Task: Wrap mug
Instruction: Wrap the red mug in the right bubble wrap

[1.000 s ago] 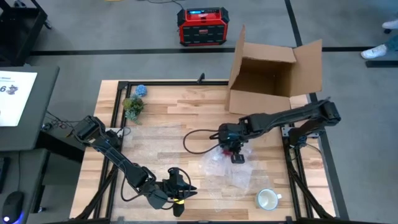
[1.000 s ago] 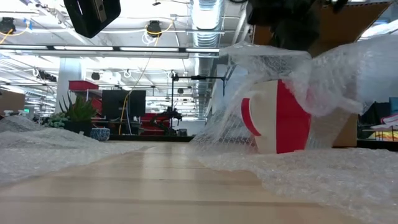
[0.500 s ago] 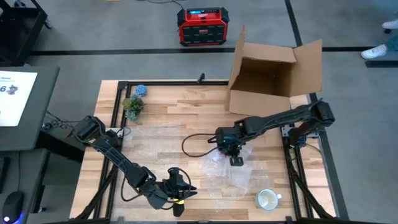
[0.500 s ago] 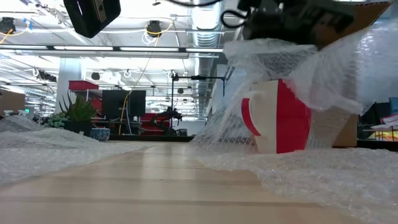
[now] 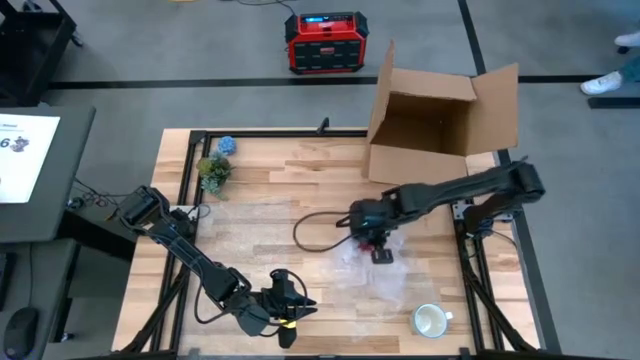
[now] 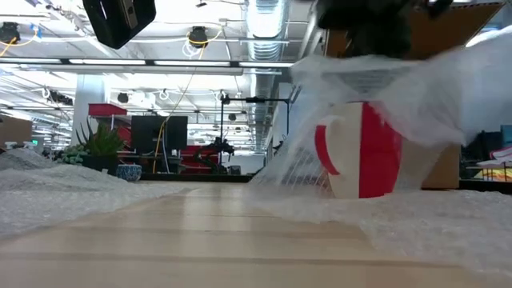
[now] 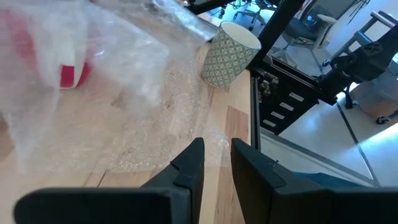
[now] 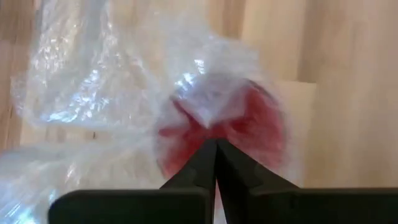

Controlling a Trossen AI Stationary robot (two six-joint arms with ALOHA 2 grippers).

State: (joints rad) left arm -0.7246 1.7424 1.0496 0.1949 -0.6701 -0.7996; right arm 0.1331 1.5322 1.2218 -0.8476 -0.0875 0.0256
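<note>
The right arm is reaching from the right side across the middle of the wooden bench [image 5: 270, 175], and its hand [image 5: 382, 252] is hanging right over the red and white mug [image 6: 364, 152]. The two fingers [image 8: 205, 163] of this hand are pressed together, and in the right wrist view they are pinching a fold of the bubble wrap [image 5: 365, 272] just above the red mug; I cannot tell whether they are also touching the mug itself. The mug is standing upright on the bench, a little right of the middle, with its handle pointing to the left in the low view, and the clear wrap is lying draped over its top and down both sides. More of the wrap is spreading flat on the bench around the mug and toward the left side. The left arm is waiting at the near edge of the bench, and its hand [image 5: 285, 300] is released, with a narrow gap between the fingers [image 7: 189, 165]. A second mug [image 7: 229, 55], patterned in green and white, is standing near the right front corner, well apart from the red one. An open cardboard box [image 5: 440, 125] is sitting at the far right corner. A small plant [image 5: 213, 172] and a small blue thing [image 5: 227, 145] are standing at the far left corner.
</note>
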